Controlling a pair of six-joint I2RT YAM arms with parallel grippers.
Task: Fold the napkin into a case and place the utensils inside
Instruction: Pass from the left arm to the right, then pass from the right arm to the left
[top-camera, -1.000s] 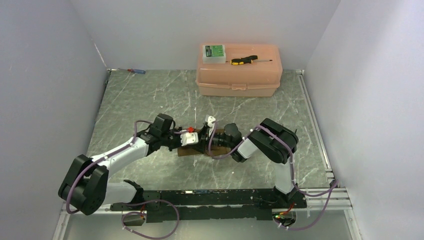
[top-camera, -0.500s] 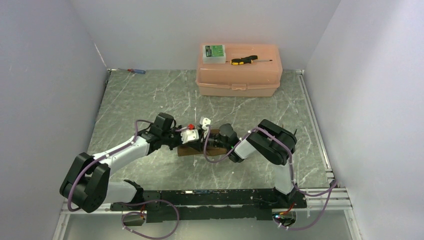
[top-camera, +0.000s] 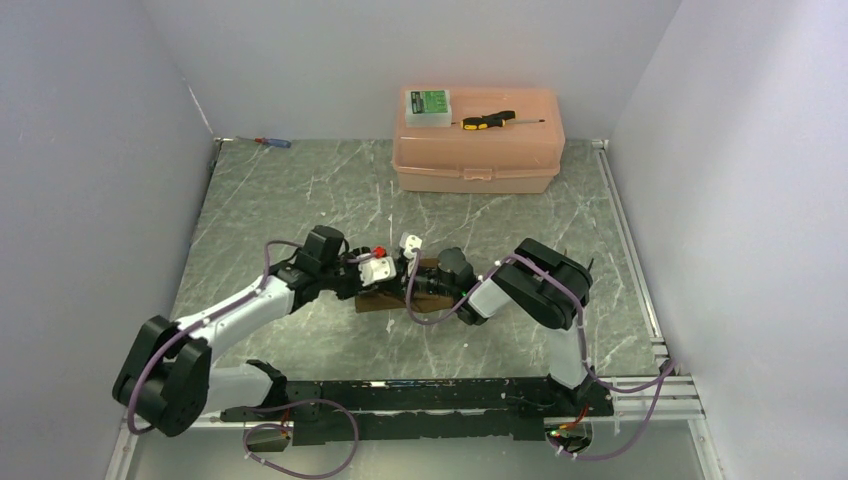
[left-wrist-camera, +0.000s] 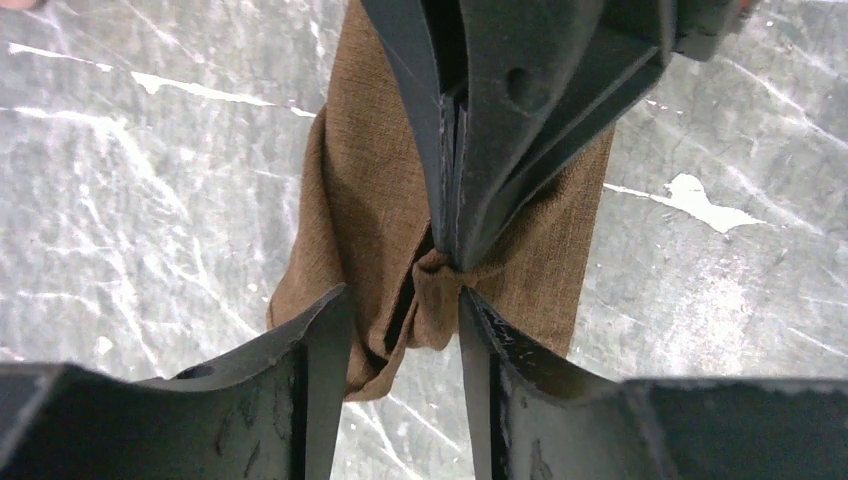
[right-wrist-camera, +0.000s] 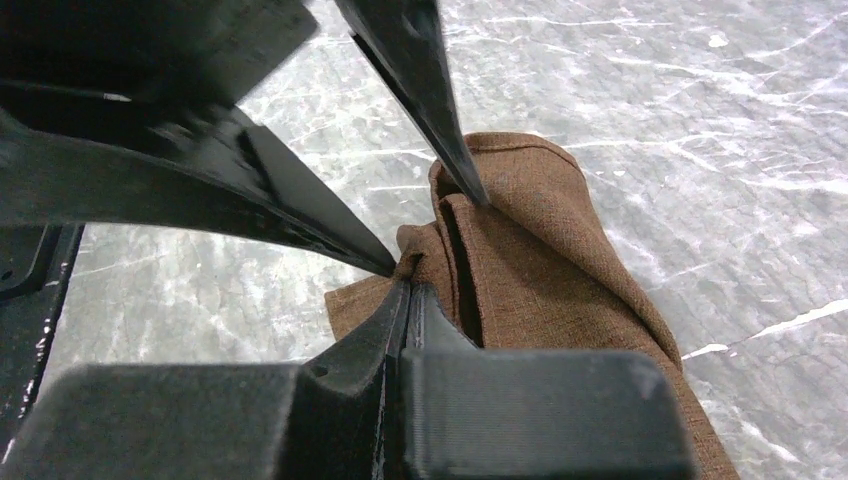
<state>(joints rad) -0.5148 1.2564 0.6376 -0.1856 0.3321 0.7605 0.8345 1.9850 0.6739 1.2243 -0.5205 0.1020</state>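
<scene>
Two arms reaching inward to the middle of the grey marbled worktop (top-camera: 300, 200), over a brown napkin (left-wrist-camera: 360, 170) folded into a narrow strip and lying flat except at one end.

Right tool (right-wrist-camera: 405, 282): fingers together, clamped on a small raised pleat of the napkin at that end.

Left tool (left-wrist-camera: 400, 300): fingers apart, one on each side of the same pleat, facing the right tool tip to tip; contact with the cloth not discernible.

Dark slit between two layers of cloth, just beside the pinched pleat.

From overhead, only a brown sliver of the napkin visible beneath the two wrists.

At the far edge of the worktop, well apart from the napkin: pink plastic box (top-camera: 475, 150), lid shut, carrying a small green-labelled container (top-camera: 428, 104) and a yellow-and-black screwdriver (top-camera: 488, 121) side by side.

Blue-and-red screwdriver (top-camera: 272, 142) at the far left corner, close to the wall.
</scene>
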